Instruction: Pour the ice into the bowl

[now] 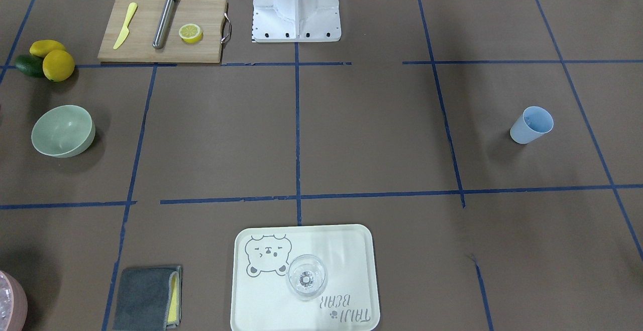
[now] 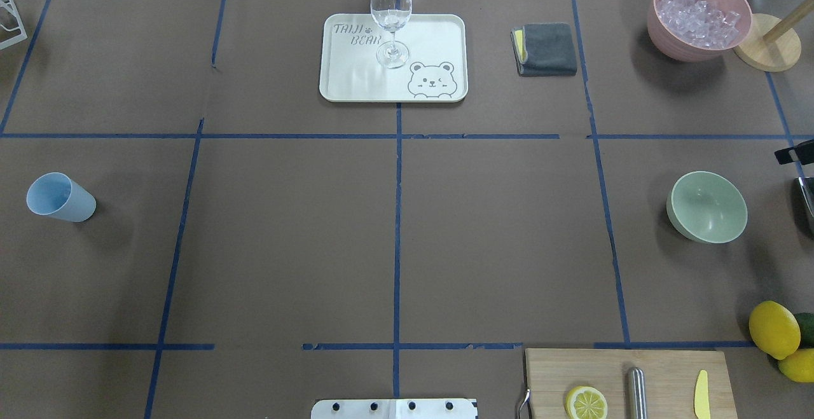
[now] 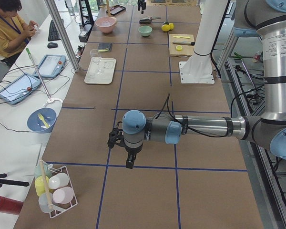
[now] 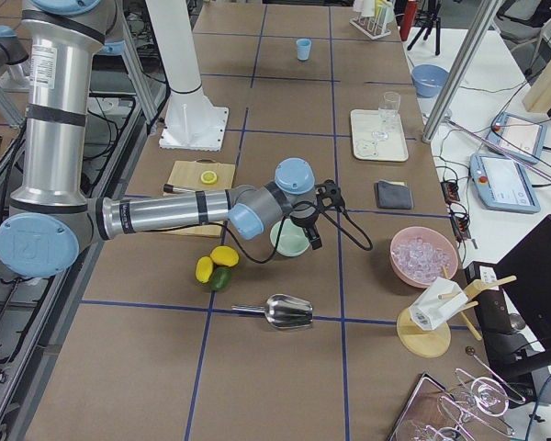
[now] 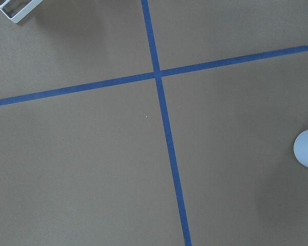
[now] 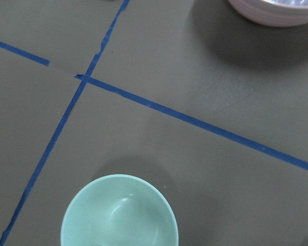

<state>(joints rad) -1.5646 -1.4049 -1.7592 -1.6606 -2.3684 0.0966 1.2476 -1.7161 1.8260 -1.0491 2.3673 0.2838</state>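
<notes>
Table (image 4: 275, 101), right arm (image 4: 165, 213) level near bowl (image 4: 289, 243)

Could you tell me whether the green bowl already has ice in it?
Empty: the bowl shows a bare inside; the ice sits in the pink container.

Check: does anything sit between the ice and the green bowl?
Nothing visible does. Only bare brown table with a blue tape line lies between the ice in its pink container and the bowl.
</notes>
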